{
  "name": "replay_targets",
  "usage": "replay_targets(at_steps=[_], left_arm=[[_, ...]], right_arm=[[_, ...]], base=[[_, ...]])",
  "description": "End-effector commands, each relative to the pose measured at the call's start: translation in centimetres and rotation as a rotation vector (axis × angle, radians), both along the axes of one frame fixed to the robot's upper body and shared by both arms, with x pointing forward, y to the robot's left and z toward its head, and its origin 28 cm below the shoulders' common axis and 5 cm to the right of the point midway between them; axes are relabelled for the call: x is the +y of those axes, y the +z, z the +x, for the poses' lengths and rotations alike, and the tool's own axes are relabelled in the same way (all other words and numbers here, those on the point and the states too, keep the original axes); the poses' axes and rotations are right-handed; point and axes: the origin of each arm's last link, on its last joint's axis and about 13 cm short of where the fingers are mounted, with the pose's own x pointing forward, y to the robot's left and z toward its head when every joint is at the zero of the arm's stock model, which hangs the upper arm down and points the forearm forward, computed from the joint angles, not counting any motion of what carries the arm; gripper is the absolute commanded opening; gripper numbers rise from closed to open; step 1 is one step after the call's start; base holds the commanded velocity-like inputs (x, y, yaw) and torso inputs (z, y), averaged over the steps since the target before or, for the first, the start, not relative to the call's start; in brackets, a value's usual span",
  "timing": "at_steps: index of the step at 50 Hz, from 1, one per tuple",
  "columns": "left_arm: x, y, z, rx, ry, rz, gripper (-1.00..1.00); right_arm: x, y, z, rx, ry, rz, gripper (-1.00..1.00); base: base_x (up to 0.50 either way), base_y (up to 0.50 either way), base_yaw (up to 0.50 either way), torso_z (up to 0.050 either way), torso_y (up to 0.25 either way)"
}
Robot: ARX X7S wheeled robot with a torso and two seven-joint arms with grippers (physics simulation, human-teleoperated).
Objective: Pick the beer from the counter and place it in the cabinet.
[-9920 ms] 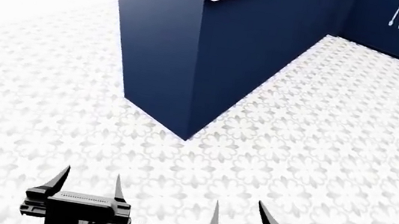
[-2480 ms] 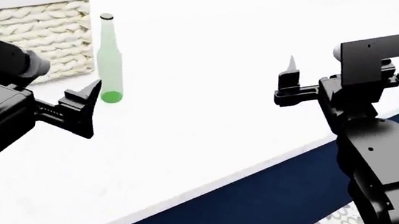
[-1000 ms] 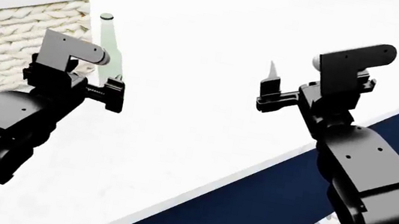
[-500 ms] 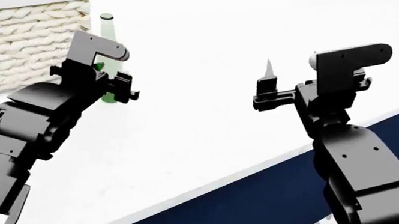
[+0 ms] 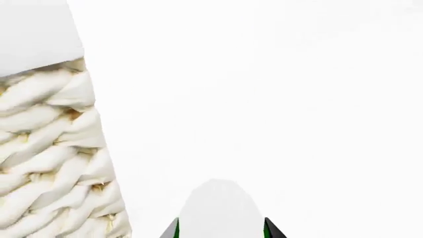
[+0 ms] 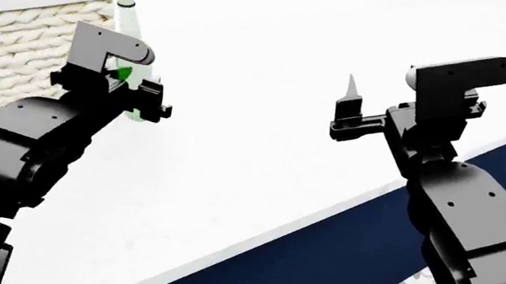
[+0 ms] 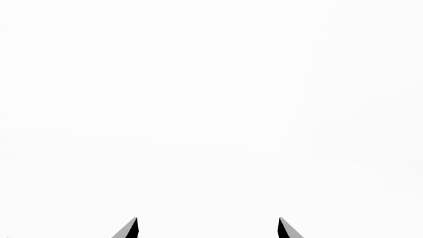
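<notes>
The beer (image 6: 129, 13) looks like smooth, translucent green glass. The basket (image 6: 12, 48) is chunky braided cream rope, rough, with a smooth white liner. The bench (image 6: 272, 29) top is plain matt white. Both arms look like matt black plastic.

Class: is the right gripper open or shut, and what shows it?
Open: the right gripper shows two fingertips set wide apart, with nothing between them.

Green beer (image 6: 128, 36) in left pincer (image 6: 133, 97) beside woven basket (image 6: 13, 40), right pincer (image 6: 349, 110) spread above white counter (image 6: 229, 161).
</notes>
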Motion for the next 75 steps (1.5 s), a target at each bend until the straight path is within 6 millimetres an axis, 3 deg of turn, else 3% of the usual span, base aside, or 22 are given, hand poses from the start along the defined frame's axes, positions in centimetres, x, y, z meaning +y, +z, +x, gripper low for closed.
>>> replay_targets(at_steps=[1,6,15,32,50,75], left_arm=[[-0.4,2.6,-7.0,-0.044,-0.079,0.068,-1.0],[-0.4,2.6,-9.8,-0.052,-0.112,0.063,-1.0],[-0.2,1.3,-11.2,-0.036,-0.121,0.061,-1.0],[-0.2,1.1,-11.4,-0.039,-0.112,0.069,-1.0],[0.0,2.0,-12.1,-0.059,-0.105,0.076,-1.0],[0.6,1.5,-12.2,-0.071,-0.092,0.059,-1.0]], right_arm=[[-0.5,0.3,-0.8,-0.001,-0.021,-0.005,1.0],[-0.6,0.5,-1.5,-0.016,-0.036,-0.004,1.0],[-0.7,0.8,-2.6,-0.032,-0.055,-0.008,1.0],[-0.6,-0.1,-3.2,-0.024,-0.086,-0.094,1.0],[-0.5,0.5,-4.3,-0.054,-0.09,-0.12,1.0],[0.1,0.7,-5.1,-0.079,-0.086,-0.128,1.0]], base=[[0.0,0.0,0.0,0.0,0.0],[0.0,0.0,0.0,0.0,0.0],[0.0,0.0,0.0,0.0,0.0],[0.21,0.2,0.0,0.0,0.0],[0.43,0.26,0.0,0.0,0.0],[0.43,0.26,0.0,0.0,0.0]])
